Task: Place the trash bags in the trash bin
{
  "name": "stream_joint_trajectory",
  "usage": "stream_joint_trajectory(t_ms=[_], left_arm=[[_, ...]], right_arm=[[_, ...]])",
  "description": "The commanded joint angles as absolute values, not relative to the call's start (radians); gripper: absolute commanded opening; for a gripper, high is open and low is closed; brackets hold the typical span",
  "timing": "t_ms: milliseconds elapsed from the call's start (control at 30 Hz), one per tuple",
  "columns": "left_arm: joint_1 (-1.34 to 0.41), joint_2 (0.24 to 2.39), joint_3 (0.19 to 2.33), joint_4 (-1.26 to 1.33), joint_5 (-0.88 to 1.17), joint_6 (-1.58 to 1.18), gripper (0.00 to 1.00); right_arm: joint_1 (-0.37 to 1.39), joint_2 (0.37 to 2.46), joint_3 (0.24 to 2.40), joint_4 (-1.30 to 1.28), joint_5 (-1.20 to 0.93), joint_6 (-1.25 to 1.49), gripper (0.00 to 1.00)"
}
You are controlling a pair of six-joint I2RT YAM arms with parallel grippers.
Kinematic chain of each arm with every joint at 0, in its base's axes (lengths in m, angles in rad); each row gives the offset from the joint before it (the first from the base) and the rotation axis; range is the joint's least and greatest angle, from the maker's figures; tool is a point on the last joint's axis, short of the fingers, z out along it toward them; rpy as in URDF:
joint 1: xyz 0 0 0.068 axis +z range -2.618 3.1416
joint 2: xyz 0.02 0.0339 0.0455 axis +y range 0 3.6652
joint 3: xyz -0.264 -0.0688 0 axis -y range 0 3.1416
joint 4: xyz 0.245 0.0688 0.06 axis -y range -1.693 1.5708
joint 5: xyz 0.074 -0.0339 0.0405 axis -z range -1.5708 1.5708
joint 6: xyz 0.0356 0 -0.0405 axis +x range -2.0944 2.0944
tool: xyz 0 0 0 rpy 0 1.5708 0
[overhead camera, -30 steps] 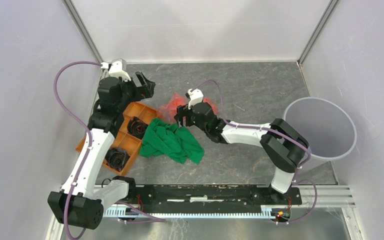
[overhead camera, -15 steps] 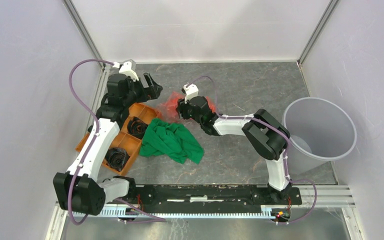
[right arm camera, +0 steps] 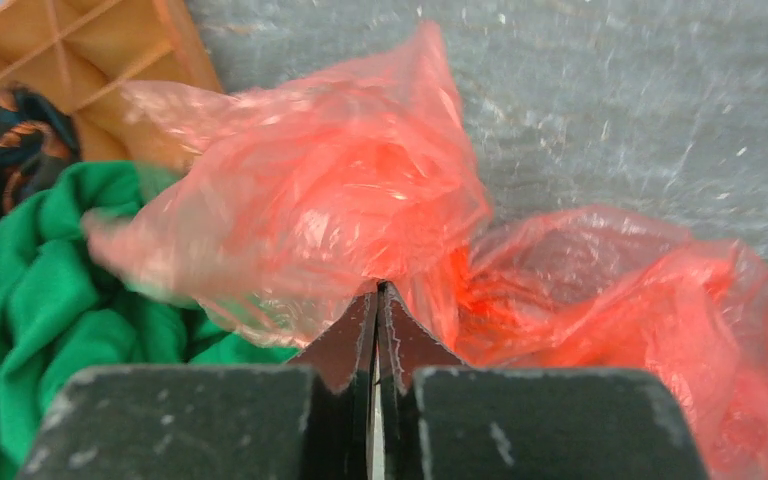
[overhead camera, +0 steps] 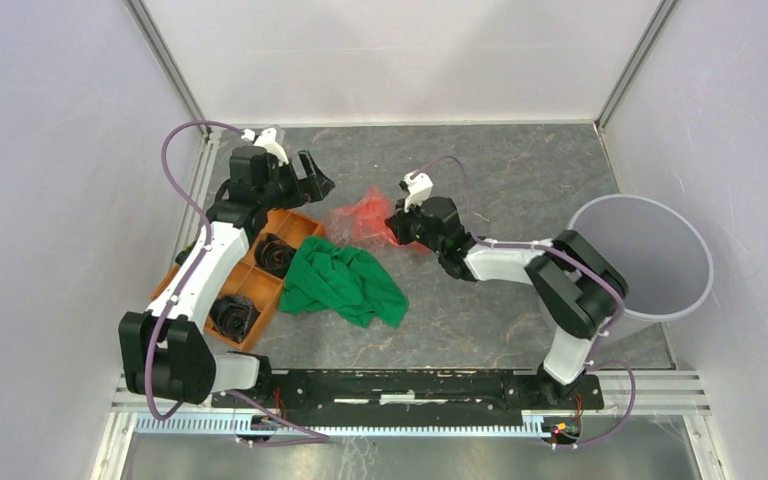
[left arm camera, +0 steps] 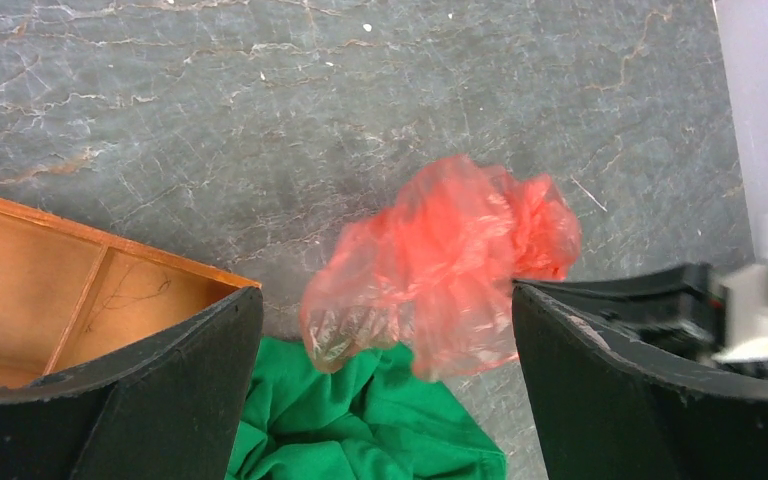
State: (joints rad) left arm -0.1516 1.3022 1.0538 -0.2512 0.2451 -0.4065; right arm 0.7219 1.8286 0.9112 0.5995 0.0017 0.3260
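Observation:
The red-pink trash bag lies crumpled on the grey table, just behind the green cloth. My right gripper is shut on it: in the right wrist view the fingertips meet with a fold of the film pinched between them. A short way left of the bag my left gripper hangs open and holds nothing. In the left wrist view the bag shows between its wide-apart fingers. The grey-white trash bin stands at the right edge, far from the bag.
A green cloth lies in the middle, its edge under the bag. An orange compartment tray with black rolls sits at the left under the left arm. Grey walls close in the table on three sides.
The right gripper has shut on the bag and shifted right, dragging the film with it. The left gripper has moved right, toward the bag, and stays open.

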Motion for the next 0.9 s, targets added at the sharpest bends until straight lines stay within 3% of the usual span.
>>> stream_joint_trajectory(t_ms=[0,133,200,267,467,633,867], left_arm=[[-0.147,1.313,1.068,-0.23,0.272,-0.44,1.0],[-0.147,1.322,1.065,-0.221,0.309,-0.439,1.0],[-0.147,1.354,1.071,-0.216,0.367,-0.438,1.0],[-0.147,1.414,1.098,-0.251,0.426,-0.442,1.0],[-0.159,1.521,1.126,-0.267,0.605,-0.475,1.0],[-0.249,1.42,1.12,-0.308,0.505,-0.417,1.0],[-0.338,1.176,0.898,-0.291,0.382,-0.451,1.0]], right_arm=[[0.726,1.681,0.881,0.556,0.038,0.213,0.03],[0.718,1.632,0.901,0.44,0.133,0.131,0.1],[0.716,1.622,0.914,0.411,0.113,0.068,0.08],[0.713,1.612,0.921,0.374,0.097,0.012,0.0],[0.646,1.513,0.851,0.337,-0.029,-0.002,0.0],[0.627,1.459,0.822,0.328,-0.057,0.092,0.0],[0.625,1.447,0.805,0.351,-0.077,0.139,0.0]])
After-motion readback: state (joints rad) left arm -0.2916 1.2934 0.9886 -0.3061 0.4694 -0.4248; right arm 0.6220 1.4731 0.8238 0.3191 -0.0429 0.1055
